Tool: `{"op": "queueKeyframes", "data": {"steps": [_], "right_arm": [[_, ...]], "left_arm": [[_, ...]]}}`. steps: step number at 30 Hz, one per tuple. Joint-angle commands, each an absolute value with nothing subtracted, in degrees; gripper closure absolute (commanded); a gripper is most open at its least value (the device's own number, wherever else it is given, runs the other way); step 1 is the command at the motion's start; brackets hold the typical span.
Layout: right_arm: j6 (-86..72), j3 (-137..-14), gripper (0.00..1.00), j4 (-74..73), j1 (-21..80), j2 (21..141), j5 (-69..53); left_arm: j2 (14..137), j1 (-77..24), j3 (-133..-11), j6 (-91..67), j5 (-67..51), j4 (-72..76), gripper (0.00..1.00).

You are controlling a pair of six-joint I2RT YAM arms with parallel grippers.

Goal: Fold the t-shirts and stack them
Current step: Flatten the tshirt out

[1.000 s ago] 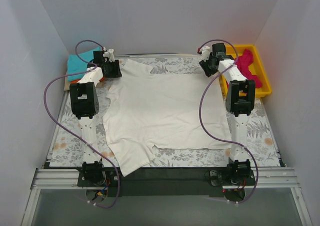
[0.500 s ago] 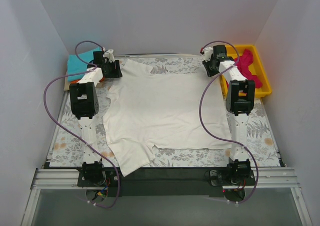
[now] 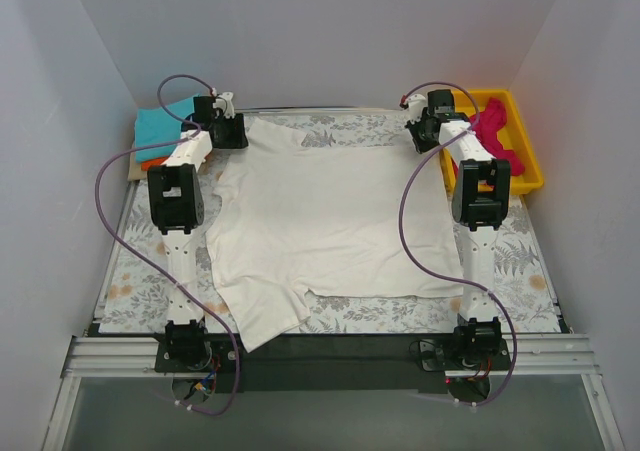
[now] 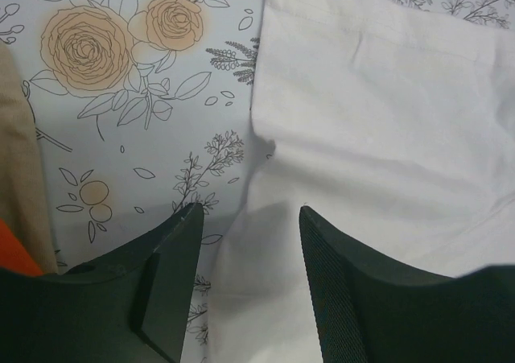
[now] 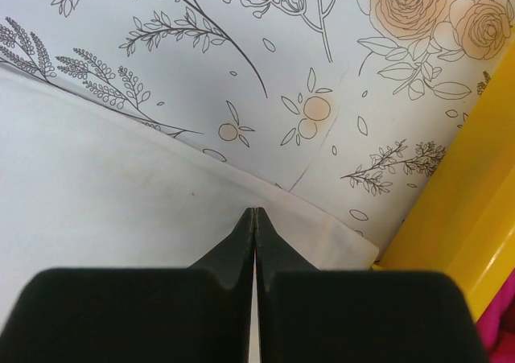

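Right gripper [image 5: 254, 212] pressed together at cream t-shirt [image 5: 96, 186] corner; left gripper [image 4: 251, 214] apart above it

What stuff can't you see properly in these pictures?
- Top view: the orange t-shirt is mostly hidden under the teal t-shirt.
- Top view: the right arm covers part of the magenta-pink t-shirt in the yellow bin.
- Right wrist view: the right end effector is shut at the cream-white t-shirt edge; its own fingers hide whether cloth is pinched.
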State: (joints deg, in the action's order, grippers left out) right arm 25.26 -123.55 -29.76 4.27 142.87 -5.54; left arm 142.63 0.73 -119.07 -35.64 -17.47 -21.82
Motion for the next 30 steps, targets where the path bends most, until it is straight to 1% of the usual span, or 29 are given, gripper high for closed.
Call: {"op": "queueKeyframes", "data": {"steps": [1, 2, 4, 9, 10, 11, 12, 14, 17, 21, 26, 30], "right_arm": [[26.1, -123.14, 0.99, -34.45, 3.87, 145.11, -6.33], [26.36, -123.05, 0.99, -34.37, 3.78, 144.85, -6.42], [26.89, -122.96, 0.99, -34.45, 3.87, 144.49, -6.24], [28.21, -122.61, 0.99, -34.45, 3.87, 143.35, -5.89], [28.56, -122.52, 0.99, -34.37, 3.95, 143.0, -6.06], [28.91, -122.52, 0.99, -34.45, 3.87, 142.74, -5.98], [29.09, -122.61, 0.99, -34.37, 3.95, 142.47, -5.89], [29.88, -122.96, 0.99, -34.37, 3.95, 141.95, -5.28], [30.32, -123.48, 0.99, -34.01, 3.87, 141.33, -4.75], [30.94, -124.19, 0.99, -32.96, 3.69, 139.49, -4.66], [31.9, -124.45, 0.99, -32.08, 3.43, 136.76, -5.01], [32.78, -122.96, 0.99, -31.99, 3.08, 134.39, -5.45]], "left_arm": [[144.06, 0.79, -123.23, -35.33, -16.26, -24.43, 0.52], [143.01, -0.95, -121.48, -35.25, -16.0, -24.52, 0.53], [141.43, -1.05, -118.32, -34.72, -15.3, -24.78, 0.53], [137.99, -2.37, -112.86, -32.17, -15.39, -27.24, 0.61], [137.9, -2.63, -112.59, -31.65, -14.51, -27.25, 0.68], [138.16, -2.81, -112.76, -31.81, -12.76, -26.81, 0.77], [138.69, -2.81, -113.72, -32.16, -10.57, -26.11, 0.81], [140.17, -2.72, -116.71, -33.22, -7.32, -25.23, 1.0], [141.76, -2.37, -121.28, -33.92, -6.16, -24.7, 1.0], [140.37, -1.93, -123.14, -34.36, -6.94, -22.34, 1.0], [136.15, -1.58, -119.8, -33.31, -7.74, -19.51, 1.0], [132.37, -0.71, -113.49, -32.7, -10.53, -17.33, 1.0]]}}
